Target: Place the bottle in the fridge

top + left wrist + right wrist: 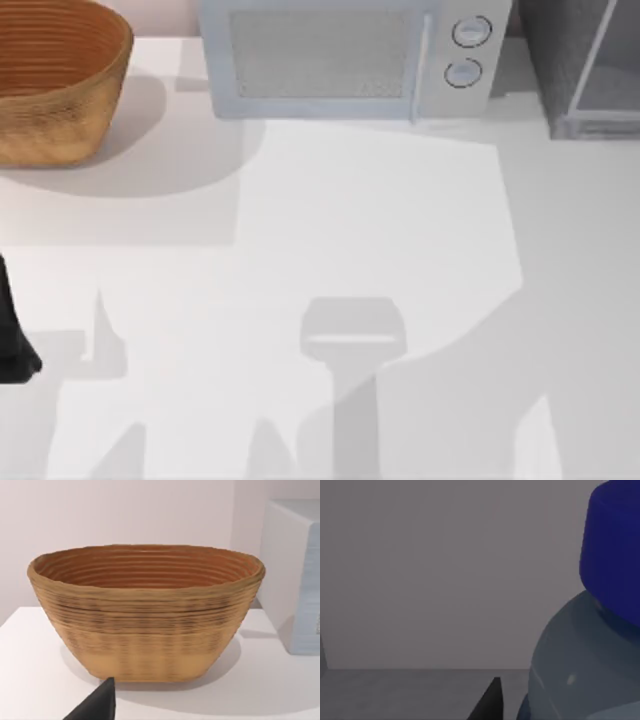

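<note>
desk (400,250) white | fridge (585,65) dark grey, at the desk's back right corner | microwave (345,55) at the back edge, middle | basket (55,80) woven, at the back left corner | left arm (12,340) at the left edge, pincer state cannot be told | bottle (590,645) with blue cap, close before the right wrist camera against a dim grey wall, one dark fingertip (487,702) beside it; whether the right pincer grips it cannot be told

The small clear plastic bottle with a round blue cap (585,645), close beside the right end effector's dark fingertip (487,705), is cut off at the frame edge, label unseen. The dark-grey fridge cabinet (585,70) is also cropped.
</note>
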Motion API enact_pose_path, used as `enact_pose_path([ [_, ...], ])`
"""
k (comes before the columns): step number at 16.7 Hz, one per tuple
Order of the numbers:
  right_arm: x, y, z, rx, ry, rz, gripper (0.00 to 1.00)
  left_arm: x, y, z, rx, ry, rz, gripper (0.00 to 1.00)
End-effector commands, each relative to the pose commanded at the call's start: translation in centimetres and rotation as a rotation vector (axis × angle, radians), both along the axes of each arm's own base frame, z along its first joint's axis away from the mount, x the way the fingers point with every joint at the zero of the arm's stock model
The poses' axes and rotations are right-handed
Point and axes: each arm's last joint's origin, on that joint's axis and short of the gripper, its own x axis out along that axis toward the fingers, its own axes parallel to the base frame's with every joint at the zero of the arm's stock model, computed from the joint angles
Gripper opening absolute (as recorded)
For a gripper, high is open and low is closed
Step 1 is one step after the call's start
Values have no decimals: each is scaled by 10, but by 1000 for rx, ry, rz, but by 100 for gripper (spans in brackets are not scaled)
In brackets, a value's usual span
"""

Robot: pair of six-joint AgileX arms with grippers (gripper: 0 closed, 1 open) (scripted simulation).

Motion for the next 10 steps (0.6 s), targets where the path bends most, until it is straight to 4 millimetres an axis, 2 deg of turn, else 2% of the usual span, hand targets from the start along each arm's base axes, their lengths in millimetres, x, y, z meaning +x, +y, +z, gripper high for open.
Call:
enact_pose_path([
  [4,0,0,0,0,0,0,98,0,0,0,0,0,0,100],
  [10,0,0,0,0,0,0,100,0,0,0,0,0,0,100],
])
